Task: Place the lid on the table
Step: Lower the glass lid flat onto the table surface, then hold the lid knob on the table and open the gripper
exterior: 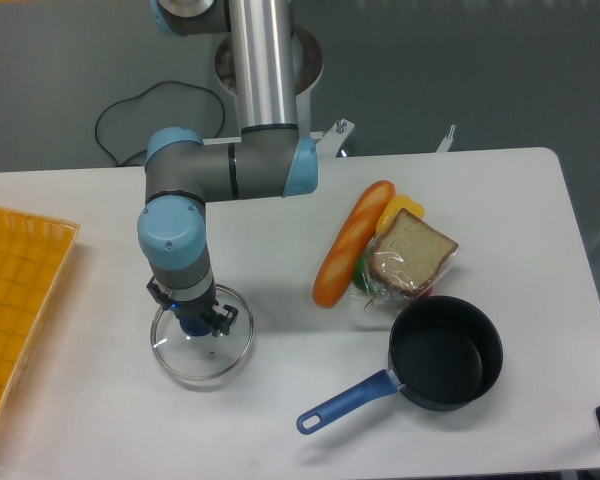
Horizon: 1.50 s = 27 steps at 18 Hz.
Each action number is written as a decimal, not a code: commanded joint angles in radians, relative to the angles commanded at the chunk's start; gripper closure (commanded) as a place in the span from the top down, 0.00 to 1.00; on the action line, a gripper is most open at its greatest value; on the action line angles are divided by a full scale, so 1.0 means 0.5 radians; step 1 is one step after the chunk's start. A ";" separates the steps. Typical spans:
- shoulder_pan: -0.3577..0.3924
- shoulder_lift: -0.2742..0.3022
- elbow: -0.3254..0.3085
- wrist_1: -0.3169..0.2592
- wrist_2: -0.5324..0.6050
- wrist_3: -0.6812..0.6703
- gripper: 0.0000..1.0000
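Camera view, fixed, looking down on the table [280, 410]: white, smooth, rounded corners, fills most of the frame. Behind it a grey wall or floor with a black cable loop [130, 115] lying near the arm's base. UR5e arm [225, 170] comes down from top centre, silver upper tube, grey links with light blue joint caps, elbow bent left, wrist pointing straight down at the table's left-centre.

Orange-yellow gridded tray [20, 300] at the left edge, partly cut off by the frame. Dark saucepan [447, 352] at lower right, empty, blue handle pointing lower-left toward the front edge. Just above the pan a food cluster: long orange baguette-like piece [352, 244] lying diagonally, a bagged sandwich slice [412, 258] touching it on the right, a yellow item [400, 208] behind, bits of green and red underneath, too hidden to name.

The lid [202, 348]: round clear glass, thin metal rim, lying flat on the table left of centre, well apart from the pan, near but not touching the tray. Gripper [195, 322] is directly over the lid's centre, black fingers straddling the blue knob [193, 325]. Knob mostly hidden by the fingers; cannot tell whether they are clamped on it or slightly apart.
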State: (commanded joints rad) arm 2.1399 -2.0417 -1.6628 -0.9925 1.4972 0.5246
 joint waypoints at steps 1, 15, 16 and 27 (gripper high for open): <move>0.000 -0.003 0.000 0.003 0.000 0.000 0.41; -0.012 -0.018 -0.018 -0.006 0.012 -0.022 0.41; -0.015 -0.025 -0.018 -0.006 0.015 -0.022 0.41; -0.025 -0.040 -0.028 -0.009 0.018 -0.031 0.41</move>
State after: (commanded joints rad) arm 2.1276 -2.0617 -1.6766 -0.9971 1.5064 0.5093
